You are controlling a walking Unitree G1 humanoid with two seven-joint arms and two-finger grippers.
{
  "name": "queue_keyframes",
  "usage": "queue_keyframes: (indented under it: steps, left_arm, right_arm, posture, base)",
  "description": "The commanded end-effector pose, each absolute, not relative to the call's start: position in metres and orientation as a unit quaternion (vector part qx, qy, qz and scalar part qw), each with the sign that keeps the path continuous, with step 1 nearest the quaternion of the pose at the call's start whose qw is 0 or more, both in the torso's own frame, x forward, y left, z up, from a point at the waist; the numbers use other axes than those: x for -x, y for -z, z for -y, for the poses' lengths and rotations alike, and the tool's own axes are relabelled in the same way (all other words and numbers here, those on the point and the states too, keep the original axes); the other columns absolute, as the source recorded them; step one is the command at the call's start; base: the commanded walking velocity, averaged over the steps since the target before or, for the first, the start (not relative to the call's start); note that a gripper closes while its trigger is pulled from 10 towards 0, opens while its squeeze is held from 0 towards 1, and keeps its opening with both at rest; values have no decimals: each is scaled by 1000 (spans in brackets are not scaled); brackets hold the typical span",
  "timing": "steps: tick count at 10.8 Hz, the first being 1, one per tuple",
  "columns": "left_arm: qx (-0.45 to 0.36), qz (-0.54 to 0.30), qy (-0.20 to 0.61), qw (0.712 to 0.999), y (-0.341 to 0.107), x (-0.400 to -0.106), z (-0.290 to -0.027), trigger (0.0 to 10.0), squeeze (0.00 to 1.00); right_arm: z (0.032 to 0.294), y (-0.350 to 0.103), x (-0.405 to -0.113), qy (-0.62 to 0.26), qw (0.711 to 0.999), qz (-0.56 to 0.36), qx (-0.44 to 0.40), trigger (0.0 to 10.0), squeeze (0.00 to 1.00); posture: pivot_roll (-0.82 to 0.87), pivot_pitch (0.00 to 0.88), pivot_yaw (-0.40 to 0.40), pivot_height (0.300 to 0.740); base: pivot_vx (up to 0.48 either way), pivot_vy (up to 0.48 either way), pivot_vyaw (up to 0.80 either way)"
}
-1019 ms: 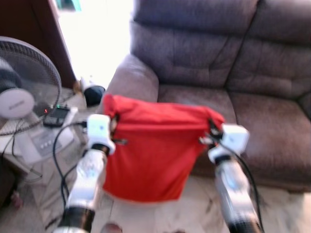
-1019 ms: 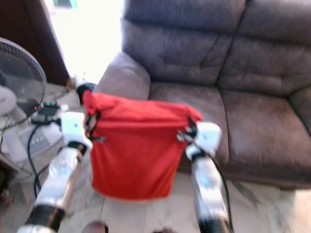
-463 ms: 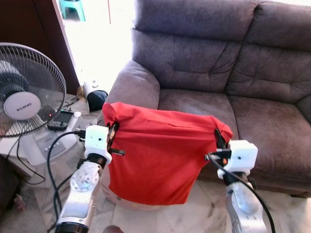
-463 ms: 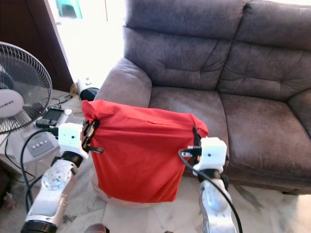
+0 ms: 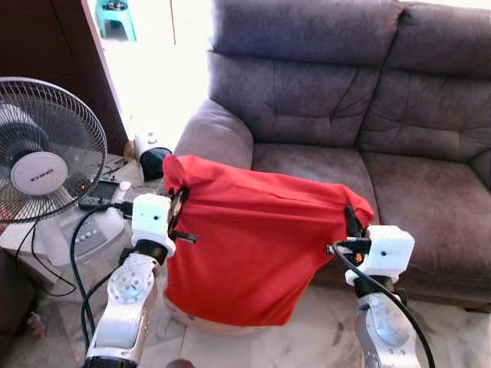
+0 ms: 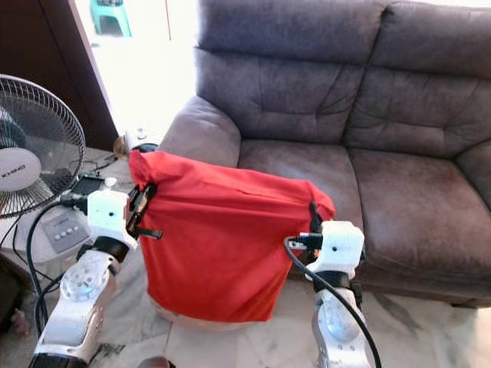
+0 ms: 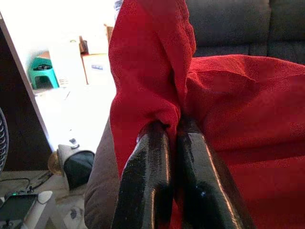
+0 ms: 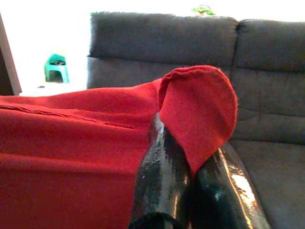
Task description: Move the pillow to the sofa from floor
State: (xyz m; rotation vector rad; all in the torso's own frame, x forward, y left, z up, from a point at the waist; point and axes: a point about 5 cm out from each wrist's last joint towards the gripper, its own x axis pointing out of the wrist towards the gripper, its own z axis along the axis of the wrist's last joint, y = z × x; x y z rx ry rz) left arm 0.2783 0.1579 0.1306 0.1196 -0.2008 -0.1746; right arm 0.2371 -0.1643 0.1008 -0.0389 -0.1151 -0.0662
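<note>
A red pillow (image 5: pixel 253 245) hangs off the floor between my two arms, in front of the grey-brown sofa (image 5: pixel 337 115). My left gripper (image 5: pixel 178 211) is shut on the pillow's upper left corner (image 7: pixel 157 71). My right gripper (image 5: pixel 351 222) is shut on its upper right corner (image 8: pixel 200 105). The pillow's top edge runs nearly straight between the two holds, sloping down to the right, and its lower edge hangs just above the marble floor (image 5: pixel 322 345). The sofa seat (image 5: pixel 314 165) lies behind the pillow, close to its top edge.
A standing fan (image 5: pixel 46 165) with its control base (image 5: pixel 84 230) and cables is at my left. A phone (image 5: pixel 100 190) rests on the fan base. A dark round object (image 5: pixel 153 161) lies by the sofa arm (image 5: pixel 215 138). A green stool (image 5: pixel 115 15) stands in the bright doorway.
The view has shifted and sharpened as I moved; the sofa sits slightly nearer. Both grippers keep their hold on the pillow's upper corners, and the pillow hangs much as before.
</note>
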Motion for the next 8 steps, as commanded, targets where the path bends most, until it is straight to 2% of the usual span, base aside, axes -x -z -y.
queue_keyframes:
  steps: [1,5,8]
  left_arm:
    - [-63,131,26,989,-146,-277,-183,10000,0]
    - [-68,125,30,989,-145,-277,-179,10000,0]
    - [-69,120,38,990,-144,-277,-178,10000,0]
  right_arm:
    - [193,-113,-231,112,990,82,29,10000,0]
    - [189,-113,-232,106,991,81,23,10000,0]
    - [190,-110,-230,106,991,74,30,10000,0]
  posture:
    - [104,0,-39,740]
    - [106,0,-42,740]
    - [103,0,-38,740]
  base:
    - [0,0,0]
    - [0,0,0]
    - [0,-412,0]
